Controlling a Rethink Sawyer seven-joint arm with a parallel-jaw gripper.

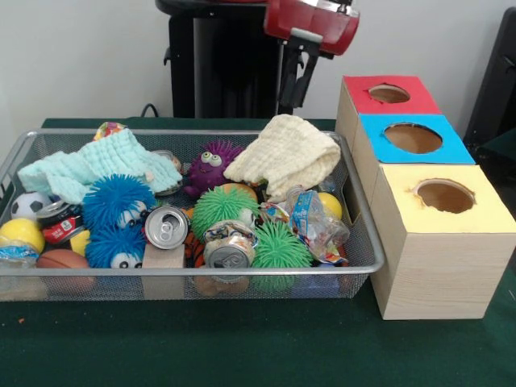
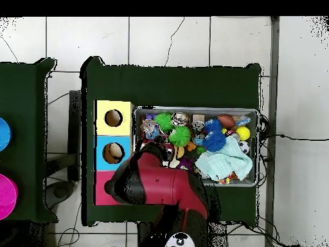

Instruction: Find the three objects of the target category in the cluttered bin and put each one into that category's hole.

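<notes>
Red arm raised behind the wire-mesh bin, black gripper hanging above its rear rim; fingers' spread not discernible. On the green table, left to right: bin crammed with blue puff balls, crushed cans, purple puff ball, cream cloth; orange striped tiger half buried beneath cans; red-topped box's hole farthest back, beside blue and yellow boxes.

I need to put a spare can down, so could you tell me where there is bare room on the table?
The green table is bare in front of the wire basket, and before the yellow-topped box. Inside the basket it is crowded: cans, spiky balls and two cloths fill it. The boxes stand close against the basket's side.
</notes>
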